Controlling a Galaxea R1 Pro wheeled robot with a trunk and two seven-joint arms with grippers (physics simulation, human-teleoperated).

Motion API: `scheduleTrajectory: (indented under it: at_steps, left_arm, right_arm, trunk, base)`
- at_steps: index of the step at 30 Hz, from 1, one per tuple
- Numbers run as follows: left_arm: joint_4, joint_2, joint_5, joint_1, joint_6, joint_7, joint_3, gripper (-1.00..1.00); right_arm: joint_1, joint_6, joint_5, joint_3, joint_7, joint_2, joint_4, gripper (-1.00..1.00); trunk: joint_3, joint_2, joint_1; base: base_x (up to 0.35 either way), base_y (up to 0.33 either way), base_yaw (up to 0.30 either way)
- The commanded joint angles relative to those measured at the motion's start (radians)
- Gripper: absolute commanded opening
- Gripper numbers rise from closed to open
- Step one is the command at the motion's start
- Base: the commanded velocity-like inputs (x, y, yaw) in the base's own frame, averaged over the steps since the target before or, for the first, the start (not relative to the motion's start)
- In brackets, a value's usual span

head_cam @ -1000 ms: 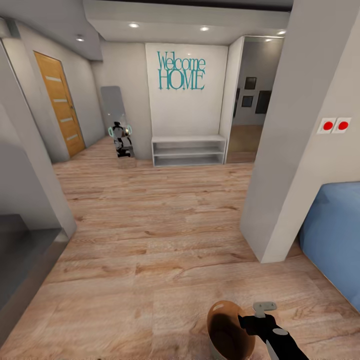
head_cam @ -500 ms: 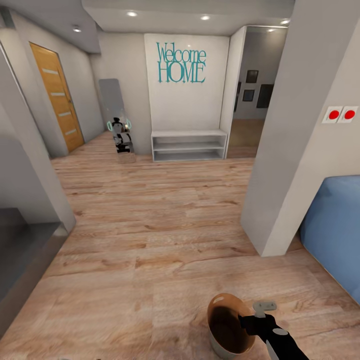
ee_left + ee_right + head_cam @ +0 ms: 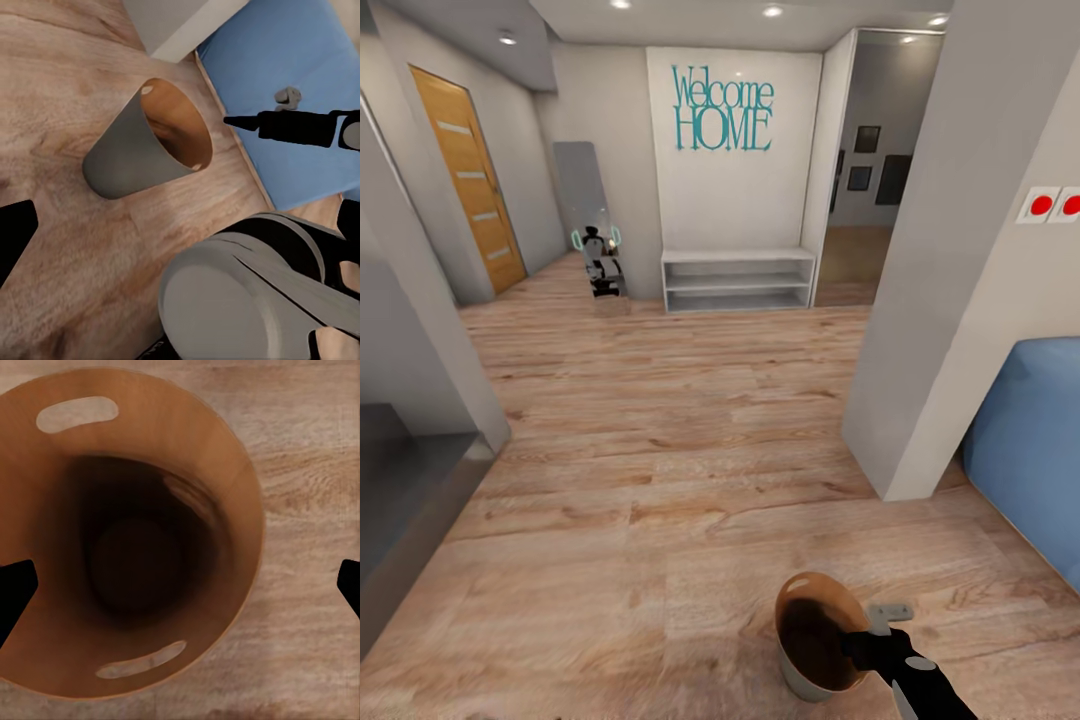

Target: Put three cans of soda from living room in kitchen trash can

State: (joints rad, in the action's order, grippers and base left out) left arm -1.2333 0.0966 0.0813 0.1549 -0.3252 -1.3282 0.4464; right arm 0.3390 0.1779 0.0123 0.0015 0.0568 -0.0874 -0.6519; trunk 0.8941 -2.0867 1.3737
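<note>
- No soda cans can be seen anywhere, and the inside of the bin (image 3: 131,540) looks empty down to its dark bottom, so the task appears to be at an early stage: by this evidence all three cans remain to be fetched and dropped in.
- The bin (image 3: 818,636) stands on the wood floor (image 3: 660,450) of a hallway, near a grey pillar (image 3: 950,260) and a blue sofa (image 3: 1030,450), not among kitchen cabinets; whether it has to be moved is a guess.
- The right gripper (image 3: 880,625) hangs just above the bin's rim on its sofa side. Its wrist camera looks straight down into the opening, with the two dark fingertips (image 3: 15,592) spread wide at either edge of that view and nothing between them: released, holding nothing.
- In the left wrist view the bin (image 3: 146,146) lies well ahead of one dark fingertip (image 3: 13,236); the other finger shows at the right edge, so the left gripper is open, holding nothing.
</note>
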Motion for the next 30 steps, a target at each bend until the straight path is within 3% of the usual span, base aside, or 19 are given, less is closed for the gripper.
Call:
scheduleTrajectory:
  at_steps: [1, 9, 30]
  left_arm:
    - [0.0, 0.0, 0.0, 0.0, 0.0, 0.0, 0.0, 1.0]
    - [0.0, 0.0, 0.0, 0.0, 0.0, 0.0, 0.0, 1.0]
    - [0.0, 0.0, 0.0, 0.0, -0.001, 0.0, 0.0, 1.0]
  right_arm:
    - [0.0, 0.0, 0.0, 0.0, 0.0, 0.0, 0.0, 1.0]
    - [0.0, 0.0, 0.0, 0.0, 0.0, 0.0, 0.0, 1.0]
    - [0.0, -0.001, 0.0, -0.001, 0.0, -0.004, 0.0, 1.0]
  trunk:
    - [0.005, -0.007, 0.004]
    - [0.023, -0.021, 0.012]
    - [0.025, -0.021, 0.012]
  base:
    - [0.0, 0.0, 0.0]
    - [0.0, 0.0, 0.0]
    - [0.083, -0.025, 0.0]
